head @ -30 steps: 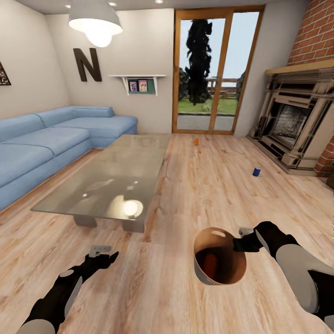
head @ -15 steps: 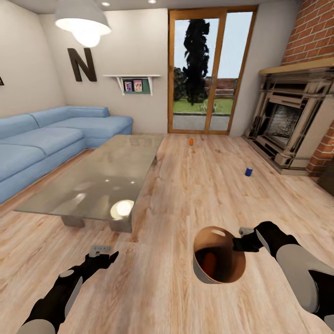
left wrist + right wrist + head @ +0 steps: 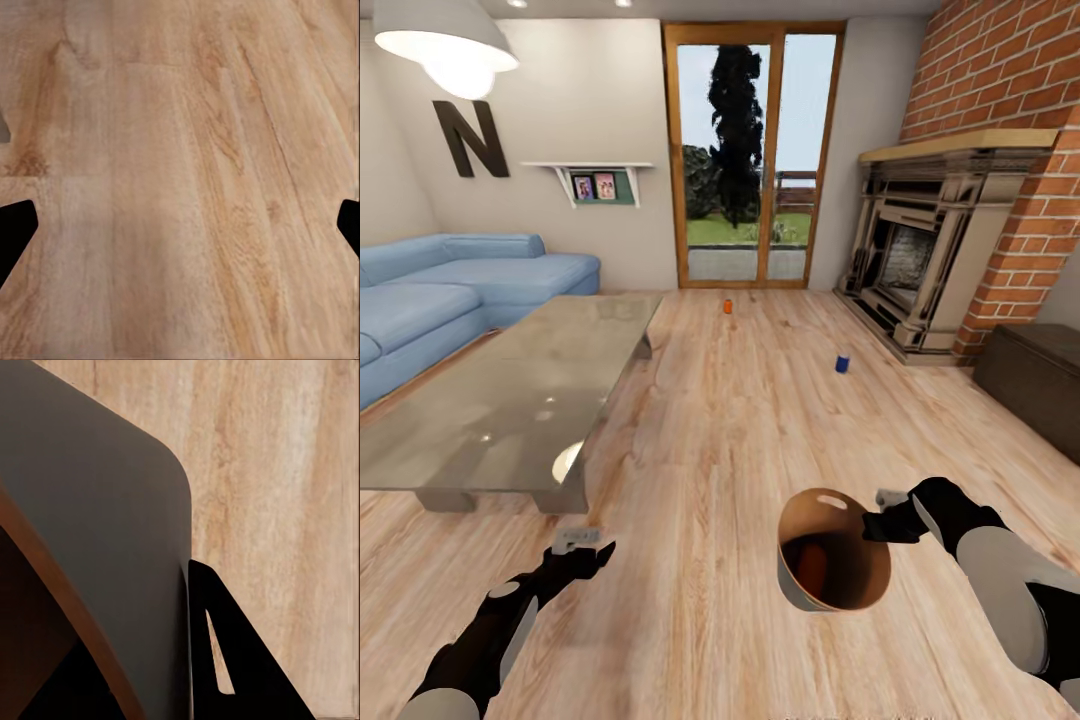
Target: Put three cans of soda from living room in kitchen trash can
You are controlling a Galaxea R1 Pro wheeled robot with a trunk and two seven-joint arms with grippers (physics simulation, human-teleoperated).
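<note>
Gripping the rim of a round brown wooden bin point(image 3: 832, 560), w/ one orange soda can point(image 3: 812, 565) inside, right pincer point(image 3: 882, 522) holding on. Left pincer point(image 3: 576, 541) spread wide, empty. Second orange can point(image 3: 728, 306) far on light wood floor point(image 3: 740, 420); dark blue can point(image 3: 842, 363) right of it, nearer.

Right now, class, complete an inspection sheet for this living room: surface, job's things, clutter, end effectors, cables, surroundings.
Surface: light wood floor.
Job's things: orange can near the glass doors; blue can before the fireplace; something orange inside the trash can.
Clutter: nothing seen.
End effectors: right end effector grips the trash can's rim; left end effector open, empty.
Cables: nothing seen.
Surroundings: glass coffee table, blue sofa.
</note>
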